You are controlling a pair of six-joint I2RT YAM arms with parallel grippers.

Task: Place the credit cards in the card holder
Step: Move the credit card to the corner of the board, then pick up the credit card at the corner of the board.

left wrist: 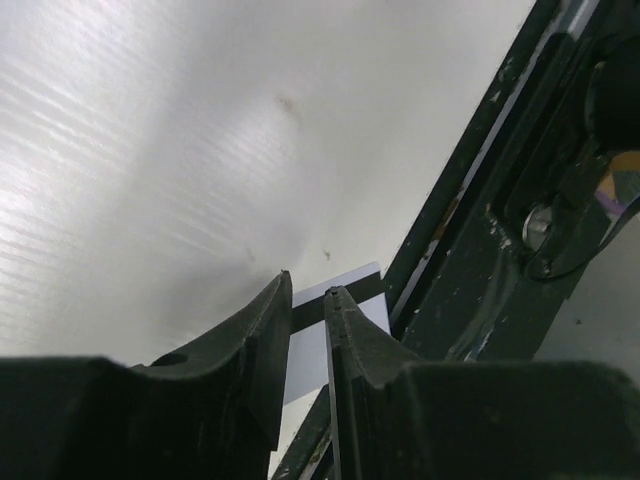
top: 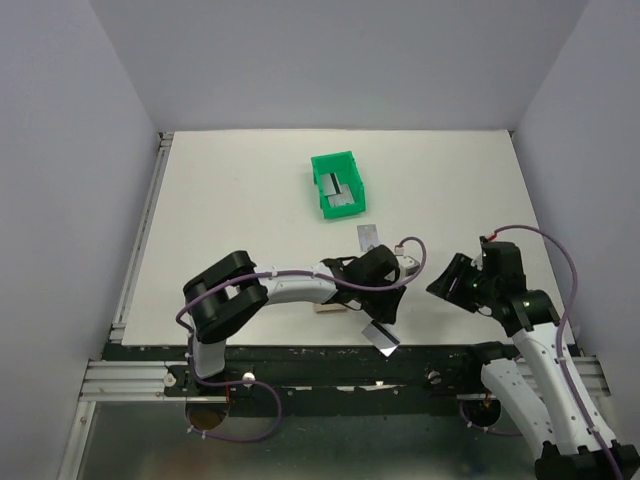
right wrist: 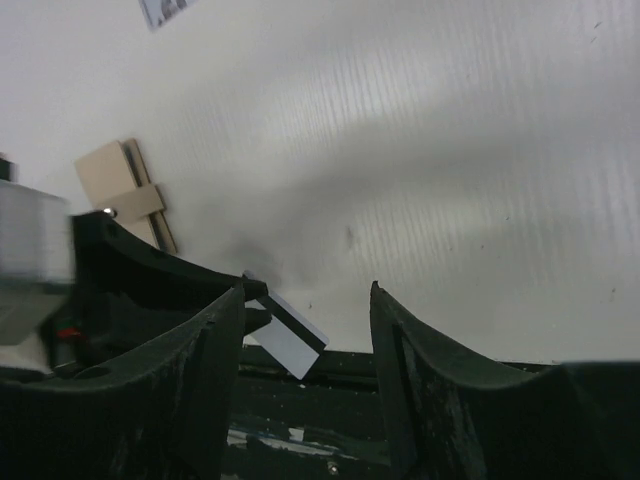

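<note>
My left gripper (top: 383, 318) is slightly open at a silver-grey credit card (top: 381, 338) with a dark stripe, which lies jutting over the table's front edge. In the left wrist view the card (left wrist: 306, 348) shows between the fingers of the left gripper (left wrist: 308, 287). The right wrist view shows the card (right wrist: 290, 335) beside those fingertips. A second credit card (top: 369, 236) lies flat on the table. The tan card holder (top: 328, 308) is partly hidden under the left arm, and its near end (right wrist: 120, 185) shows in the right wrist view. My right gripper (top: 440, 283) is open and empty.
A green plastic bin (top: 337, 185) holding more cards stands at the back middle of the table. The dark front rail (top: 330, 355) runs just below the card at the table's front edge. White walls close in the table on three sides.
</note>
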